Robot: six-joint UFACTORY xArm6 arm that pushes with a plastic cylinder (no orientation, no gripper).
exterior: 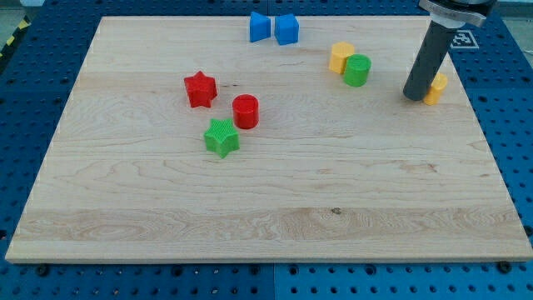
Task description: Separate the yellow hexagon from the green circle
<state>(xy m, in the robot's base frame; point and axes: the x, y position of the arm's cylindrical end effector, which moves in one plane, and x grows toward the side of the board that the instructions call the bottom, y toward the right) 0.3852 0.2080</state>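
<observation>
- My tip [413, 97] holds nothing, near the board's [266, 225] right edge, touching a partly hidden yellow block [436, 87].
- Yellow hexagon [340, 57] touches green circle [357, 70], near the top edge, left of my tip.
- Bare wood lies between them and my tip.

My rod [429, 54] covers most of a yellow block [436, 87] at three o'clock — shape unreadable; the rod's top is in view.

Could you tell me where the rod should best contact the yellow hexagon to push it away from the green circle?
Press my tip on the yellow hexagon at its lower-right face, the side touching the green circle, probably entering the seam from below and pushing toward the view's upper left.
</observation>
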